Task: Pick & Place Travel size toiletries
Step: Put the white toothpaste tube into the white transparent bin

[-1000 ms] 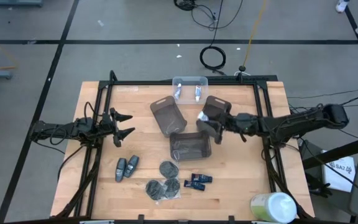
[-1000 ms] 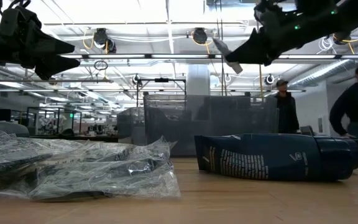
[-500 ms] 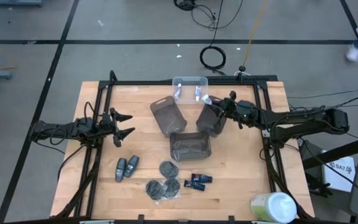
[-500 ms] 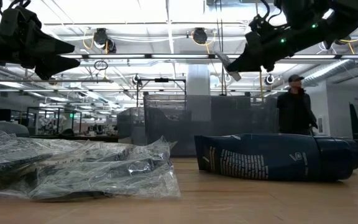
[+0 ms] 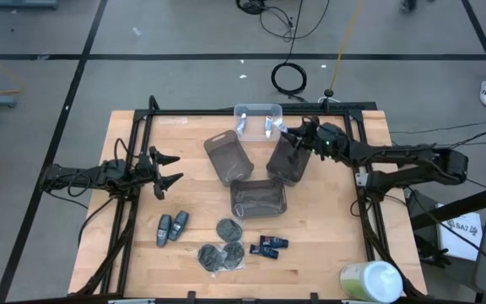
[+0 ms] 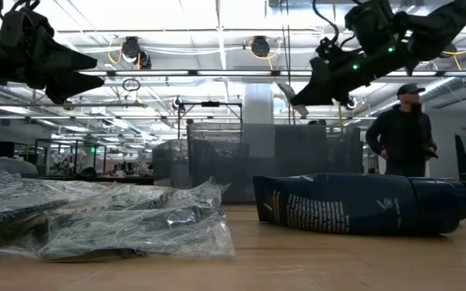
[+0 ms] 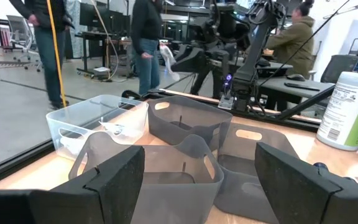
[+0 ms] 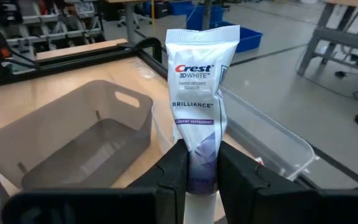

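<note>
Right tool (image 5: pixel 287 131), tube (image 8: pixel 197 106) nearer clear tray (image 5: pixel 257 111).

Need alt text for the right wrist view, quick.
The right claw grips a white Crest toothpaste tube upright by its lower end. Behind it sit a grey tray and a clear tray on the wooden table.

A robotics lab: ceiling strip lights (image 6: pixel 217 36), office desks (image 7: pixel 104 43), and cables (image 5: pixel 289 78) on the floor.
</note>
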Controlling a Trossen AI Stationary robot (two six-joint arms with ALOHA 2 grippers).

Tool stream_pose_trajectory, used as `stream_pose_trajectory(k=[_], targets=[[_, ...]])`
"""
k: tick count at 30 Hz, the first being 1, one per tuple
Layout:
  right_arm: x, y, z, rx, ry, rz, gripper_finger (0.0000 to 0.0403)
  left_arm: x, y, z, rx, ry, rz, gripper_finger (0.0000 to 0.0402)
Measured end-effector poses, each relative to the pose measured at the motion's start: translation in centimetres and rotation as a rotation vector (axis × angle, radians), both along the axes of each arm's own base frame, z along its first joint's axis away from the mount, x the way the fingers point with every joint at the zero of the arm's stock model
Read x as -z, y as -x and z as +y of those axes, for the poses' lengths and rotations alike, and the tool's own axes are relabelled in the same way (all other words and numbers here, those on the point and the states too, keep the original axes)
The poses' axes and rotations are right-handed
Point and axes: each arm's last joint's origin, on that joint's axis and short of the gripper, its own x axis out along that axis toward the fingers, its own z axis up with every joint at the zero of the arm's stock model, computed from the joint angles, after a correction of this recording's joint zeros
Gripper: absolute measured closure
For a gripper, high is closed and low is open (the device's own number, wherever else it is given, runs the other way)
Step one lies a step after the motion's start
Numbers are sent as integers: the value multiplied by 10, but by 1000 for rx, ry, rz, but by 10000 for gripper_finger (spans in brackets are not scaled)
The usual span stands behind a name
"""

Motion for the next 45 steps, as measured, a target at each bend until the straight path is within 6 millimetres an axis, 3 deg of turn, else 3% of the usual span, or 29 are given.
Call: stream_pose_trajectory(k=[7, 17, 24, 30, 35, 45], targets=[[-21, -19, -30, -43, -59, 28, 340, 0, 0, 0, 0, 0, 1, 105], [-37, -69, -83, -13, -92, 213, 340, 0, 0, 0, 0, 0, 1, 105], [-14, -97, -111, -28, -150, 257, 340, 0, 0, 0, 0, 0, 0, 105], [20, -105, -124, -5, -217, 323, 340, 0, 0, 0, 0, 0, 0, 105], [37, -106, -126, 0, -258, 368, 340, 0, 0, 0, 0, 0, 0, 105], [44, -105, -122, -4, -291, 413, 340, 0, 0, 0, 0, 0, 0, 105]])
